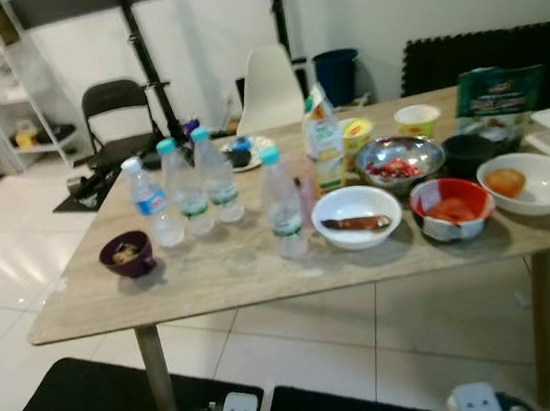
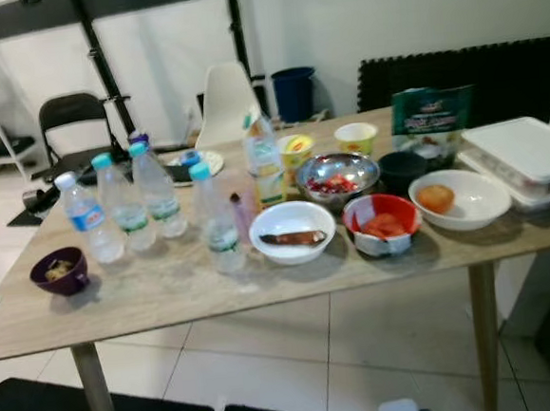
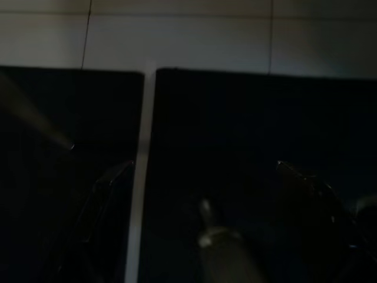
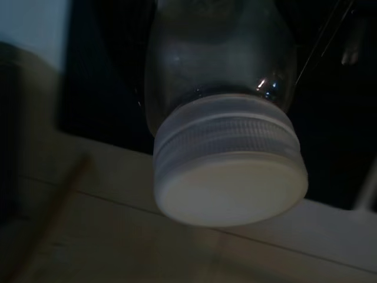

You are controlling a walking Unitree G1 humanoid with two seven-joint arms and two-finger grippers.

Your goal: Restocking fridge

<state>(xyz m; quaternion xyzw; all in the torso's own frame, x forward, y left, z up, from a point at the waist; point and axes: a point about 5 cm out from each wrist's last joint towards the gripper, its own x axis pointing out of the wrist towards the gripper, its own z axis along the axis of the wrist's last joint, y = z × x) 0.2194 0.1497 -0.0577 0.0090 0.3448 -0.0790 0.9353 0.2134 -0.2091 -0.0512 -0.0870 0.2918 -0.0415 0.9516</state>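
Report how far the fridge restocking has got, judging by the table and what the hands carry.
Nothing looks put away yet. The wooden table holds four clear water bottles, three with teal caps and one with a white cap, a juice carton, a white bowl with a dark sausage and a red bowl of tomato. In hand: the right wrist view shows a clear jar with a white screw lid close up. All the table items remain.

Likely home dining area: food-laden table [image 1: 261,273], chairs [image 1: 115,109].
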